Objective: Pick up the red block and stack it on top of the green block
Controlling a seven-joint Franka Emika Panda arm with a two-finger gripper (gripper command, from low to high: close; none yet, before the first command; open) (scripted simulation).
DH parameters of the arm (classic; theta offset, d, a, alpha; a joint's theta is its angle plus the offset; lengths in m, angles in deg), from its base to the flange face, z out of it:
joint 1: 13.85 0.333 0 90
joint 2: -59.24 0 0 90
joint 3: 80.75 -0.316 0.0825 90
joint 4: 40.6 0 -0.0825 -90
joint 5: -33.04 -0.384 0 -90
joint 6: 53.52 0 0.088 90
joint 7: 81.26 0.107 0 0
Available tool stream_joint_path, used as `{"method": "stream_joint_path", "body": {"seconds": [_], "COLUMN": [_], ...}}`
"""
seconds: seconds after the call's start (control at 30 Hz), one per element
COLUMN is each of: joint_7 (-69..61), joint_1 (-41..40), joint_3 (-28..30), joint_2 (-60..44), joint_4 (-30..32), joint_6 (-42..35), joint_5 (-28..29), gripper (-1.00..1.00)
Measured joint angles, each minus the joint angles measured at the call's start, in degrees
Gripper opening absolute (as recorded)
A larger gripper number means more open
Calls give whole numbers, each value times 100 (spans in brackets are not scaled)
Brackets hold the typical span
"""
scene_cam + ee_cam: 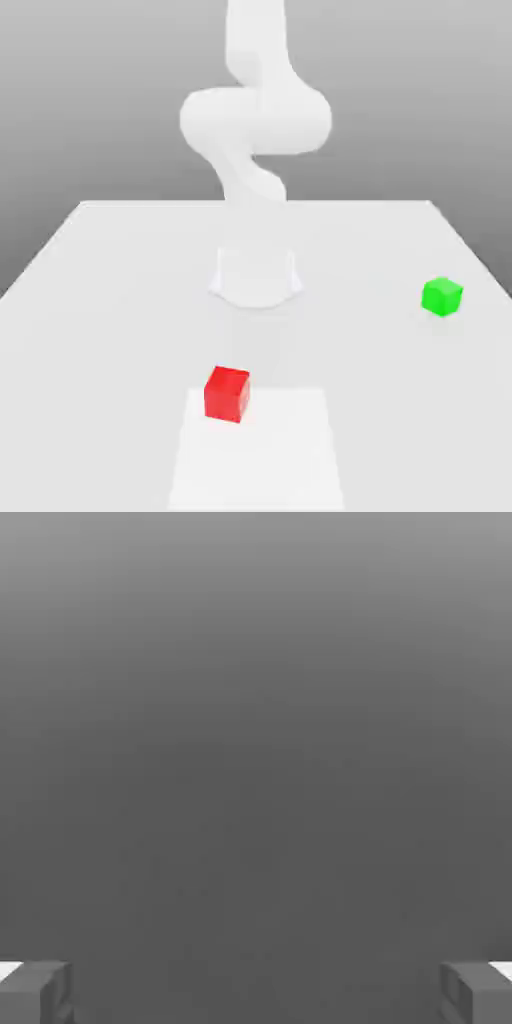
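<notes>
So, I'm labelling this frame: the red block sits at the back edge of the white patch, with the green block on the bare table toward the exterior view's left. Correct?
The green block is toward the exterior view's right, as that view shows; the rest holds.

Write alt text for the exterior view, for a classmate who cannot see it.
A red block sits at the edge of a white patch on a pale table, apart from a green block farther back toward the exterior view's right. Behind them rises a white robot arm.
</notes>
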Motion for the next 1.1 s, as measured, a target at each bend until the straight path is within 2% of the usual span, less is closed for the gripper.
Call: {"method": "stream_joint_path", "body": {"seconds": [0.4,0.57,0.8,0.83,1.1], "joint_7": [468,671,626,620,651], "joint_1": [-349,-476,-518,-528,-535], "joint_3": [31,86,58,46,46], "joint_2": [-2224,-3459,-5165,-5290,-5141], "joint_4": [2021,2915,2913,2896,2918], "joint_6": [1650,2540,3943,4051,3924], "joint_5": [35,29,-104,-111,-75], "gripper": [0,0,0,-100,-100]}}
